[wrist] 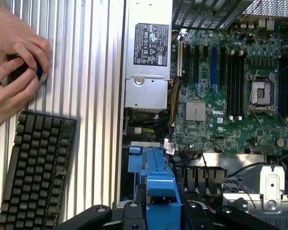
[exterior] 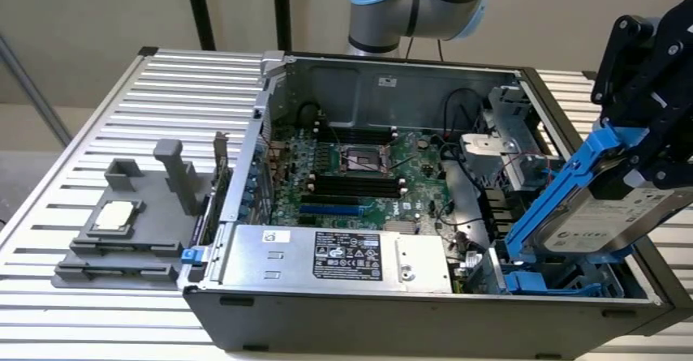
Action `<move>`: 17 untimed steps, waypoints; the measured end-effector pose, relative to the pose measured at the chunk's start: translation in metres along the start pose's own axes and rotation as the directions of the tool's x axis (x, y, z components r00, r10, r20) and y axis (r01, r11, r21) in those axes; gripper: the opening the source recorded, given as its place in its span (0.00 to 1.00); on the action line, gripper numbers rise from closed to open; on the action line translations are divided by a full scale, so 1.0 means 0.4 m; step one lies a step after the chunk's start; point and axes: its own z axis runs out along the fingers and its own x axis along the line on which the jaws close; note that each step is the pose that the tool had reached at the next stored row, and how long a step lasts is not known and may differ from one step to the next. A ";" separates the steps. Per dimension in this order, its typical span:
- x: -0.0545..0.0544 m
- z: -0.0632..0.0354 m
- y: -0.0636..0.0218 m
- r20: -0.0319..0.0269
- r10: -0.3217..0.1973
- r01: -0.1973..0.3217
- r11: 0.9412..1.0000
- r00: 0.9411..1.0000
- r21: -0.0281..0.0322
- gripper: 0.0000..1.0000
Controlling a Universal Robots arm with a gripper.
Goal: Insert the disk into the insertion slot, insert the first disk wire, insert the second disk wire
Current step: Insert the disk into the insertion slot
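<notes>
My gripper [exterior: 647,162] is shut on the disk [exterior: 612,215], a silver-grey hard drive with a white label in a bright blue frame [wrist: 159,184]. The disk hangs tilted at the exterior view's right, with its lower end just above the insertion slot [exterior: 557,281]. That slot is the cage with blue clips in the near right corner of the open computer case [exterior: 433,316]. In the wrist view the blue frame sits between my black fingers [wrist: 129,213]. I cannot tell the disk wires from the other cables in the case.
A silver power supply box [exterior: 336,255] lies along the case's front, with the motherboard [exterior: 358,174] behind it. A grey multi-slot stand [exterior: 130,231] sits on the slatted table at the exterior view's left. A keyboard [wrist: 36,172] and a person's hands [wrist: 14,62] are beside the case.
</notes>
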 end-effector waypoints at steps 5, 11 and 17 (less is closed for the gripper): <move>0.000 0.003 -0.002 0.000 0.000 0.000 1.000 1.000 -0.001 0.32; 0.003 0.011 -0.013 0.003 0.000 0.000 1.000 1.000 -0.004 0.32; 0.015 0.021 -0.013 0.014 0.000 0.000 1.000 1.000 -0.007 0.32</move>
